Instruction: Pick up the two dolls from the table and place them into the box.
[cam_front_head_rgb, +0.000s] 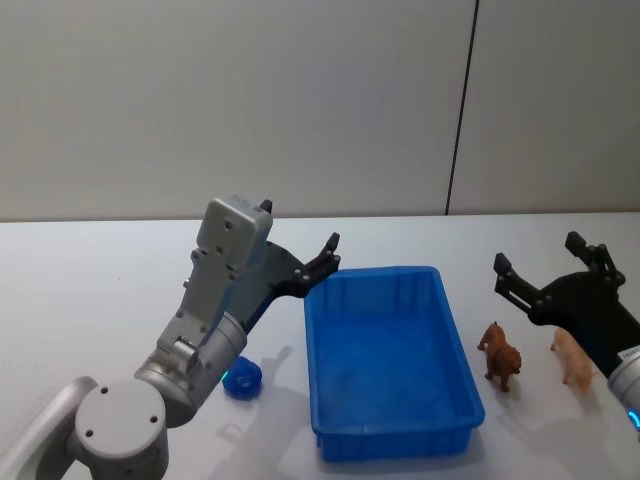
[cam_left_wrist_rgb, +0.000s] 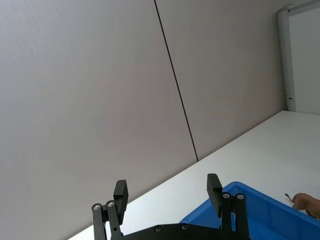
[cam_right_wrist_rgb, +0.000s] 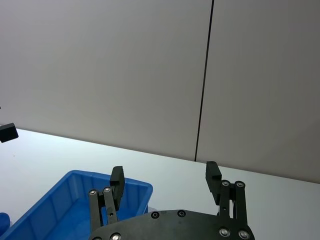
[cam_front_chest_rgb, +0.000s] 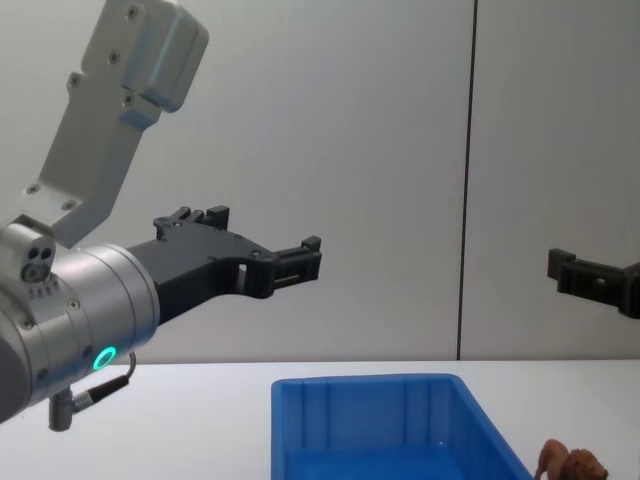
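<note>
The blue box (cam_front_head_rgb: 398, 441) stands on the white table (cam_front_head_rgb: 90, 300), its inside bare. Just right of it stand the two dolls: a reddish-brown one (cam_front_head_rgb: 500, 355) and, farther right, a pale pink one (cam_front_head_rgb: 573, 358). My right gripper (cam_front_head_rgb: 540, 256) hangs open in the air above and behind the dolls, touching neither. My left gripper (cam_front_head_rgb: 297, 230) is open too, raised over the box's far left corner. The right wrist view shows open fingers (cam_right_wrist_rgb: 213, 175), with the box (cam_right_wrist_rgb: 75, 195) at the lower left. From the chest, the brown doll (cam_front_chest_rgb: 570, 463) peeks beside the box (cam_front_chest_rgb: 370, 420).
A small blue object (cam_front_head_rgb: 242, 378) lies on the table left of the box, under my left arm. A grey panelled wall (cam_front_head_rgb: 300, 100) runs behind the table. Bare tabletop lies behind the box and at the far left.
</note>
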